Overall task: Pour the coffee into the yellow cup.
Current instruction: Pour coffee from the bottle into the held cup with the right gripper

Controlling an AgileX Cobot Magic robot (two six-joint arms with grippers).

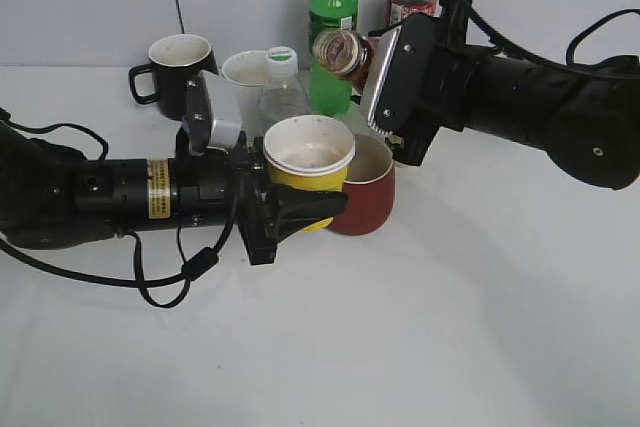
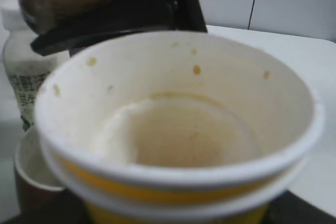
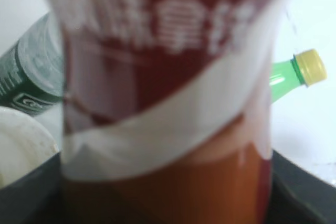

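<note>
Black mug (image 1: 178, 73), red mug (image 1: 366, 185), green bottle (image 1: 332, 32), white table (image 1: 450, 327)

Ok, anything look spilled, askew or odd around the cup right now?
No spill shows on the table. The yellow cup, held by the left pincer, has brown drip spots and a stain ring inside. The coffee bottle, in the right pincer, is tipped sideways behind the cup.

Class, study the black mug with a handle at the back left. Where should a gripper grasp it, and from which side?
Grip the black mug by its handle, which sticks out to the left; approach from that open left side, since a white cup and bottles crowd its right.
</note>
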